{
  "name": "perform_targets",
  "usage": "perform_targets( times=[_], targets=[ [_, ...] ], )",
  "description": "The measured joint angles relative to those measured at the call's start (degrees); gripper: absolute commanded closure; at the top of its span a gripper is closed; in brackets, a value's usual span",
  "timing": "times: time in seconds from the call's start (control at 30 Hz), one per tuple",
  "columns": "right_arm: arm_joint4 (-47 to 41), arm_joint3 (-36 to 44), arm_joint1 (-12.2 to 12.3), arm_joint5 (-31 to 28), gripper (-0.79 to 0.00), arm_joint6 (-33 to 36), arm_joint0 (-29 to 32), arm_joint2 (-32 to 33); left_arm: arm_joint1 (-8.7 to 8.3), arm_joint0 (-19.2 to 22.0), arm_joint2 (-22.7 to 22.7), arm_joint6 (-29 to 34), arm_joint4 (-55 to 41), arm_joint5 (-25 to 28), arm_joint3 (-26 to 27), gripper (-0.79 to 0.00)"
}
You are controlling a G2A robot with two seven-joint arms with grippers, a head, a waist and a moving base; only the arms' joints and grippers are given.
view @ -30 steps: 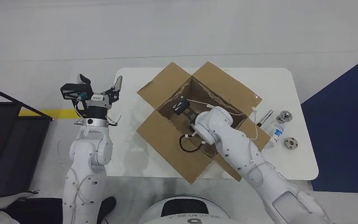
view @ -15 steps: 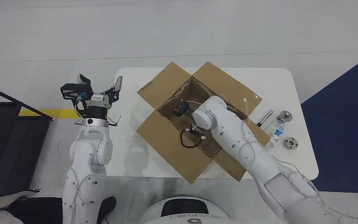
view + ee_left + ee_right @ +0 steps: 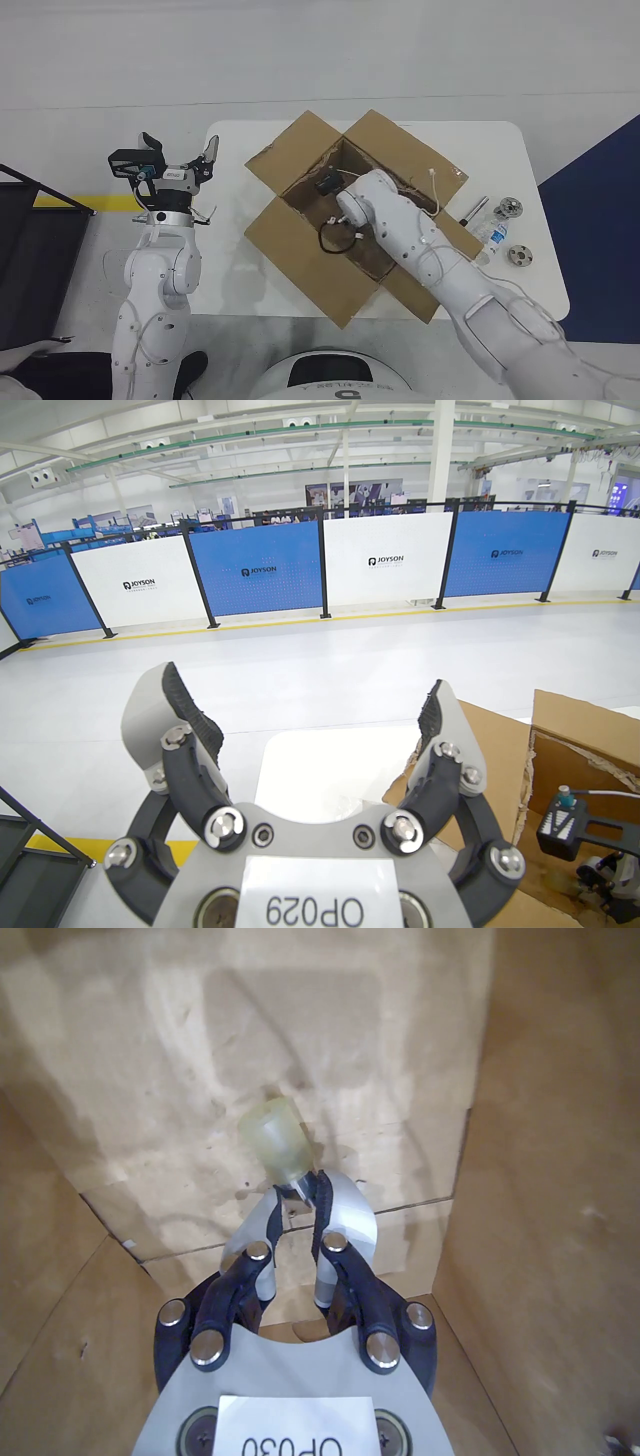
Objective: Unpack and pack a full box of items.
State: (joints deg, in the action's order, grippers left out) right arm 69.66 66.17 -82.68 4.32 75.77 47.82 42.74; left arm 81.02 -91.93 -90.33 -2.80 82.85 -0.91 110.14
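From above we see the cardboard box (image 3: 300, 235) open mid-table (image 3: 235, 290), with the right arm down inside it and the left gripper (image 3: 180, 143) off the table's left edge. Its wrist view shows the jaws spread and empty, facing a blue-and-white fence (image 3: 350, 565). The right gripper (image 3: 299, 1193) is closing, with a pale plug (image 3: 277, 1143) loose at its fingertips above the box floor.
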Motion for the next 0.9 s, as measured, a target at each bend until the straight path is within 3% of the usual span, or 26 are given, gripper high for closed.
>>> perform_targets(
  times=[0.33, 0.37, 0.43, 0.47, 0.5, 0.53, 0.6, 0.8, 0.9],
  targets=[
    [5.1, 15.2, 3.5, -0.9, -0.009, -1.9, 8.8, 8.6, 0.0, 0.0, 0.0, 0.0, 0.0, 0.0, 0.0, -0.785],
    [4.7, 16.1, 3.7, -1.7, -0.256, -1.4, 9.5, 9.4, 0.0, 0.0, 0.0, 0.0, 0.0, 0.0, 0.0, -0.785],
    [3.6, 15.9, 3.9, -3.2, -0.449, -0.1, 9.8, 10.1, 0.0, 0.0, 0.0, 0.0, 0.0, 0.0, 0.0, -0.785],
    [3.3, 14.5, 3.8, -4.1, -0.65, 1.6, 9.2, 9.9, 0.0, 0.0, 0.0, 0.0, 0.0, 0.0, 0.0, -0.785],
    [3.2, 13.1, 3.6, -4.6, -0.733, 2.9, 8.5, 9.4, 0.0, 0.0, 0.0, 0.0, 0.0, 0.0, 0.0, -0.785],
    [2.7, 11.7, 3.4, -5.1, -0.76, 4.1, 7.7, 8.9, 0.0, 0.0, 0.0, 0.0, 0.0, 0.0, 0.0, -0.785],
    [0.7, 8.9, 2.8, -6.4, -0.779, 5.6, 5.9, 7.9, 0.0, 0.0, 0.0, 0.0, 0.0, 0.0, 0.0, -0.785],
    [-2.8, 5.4, 2.0, -9.5, -0.705, 5.5, 3.2, 6.5, 0.0, 0.0, 0.0, 0.0, 0.0, 0.0, 0.0, -0.785],
    [-3.5, 5.6, 2.0, -11.2, -0.723, 6.5, 3.1, 6.4, 0.0, 0.0, 0.0, 0.0, 0.0, 0.0, 0.0, -0.785]
  ],
)
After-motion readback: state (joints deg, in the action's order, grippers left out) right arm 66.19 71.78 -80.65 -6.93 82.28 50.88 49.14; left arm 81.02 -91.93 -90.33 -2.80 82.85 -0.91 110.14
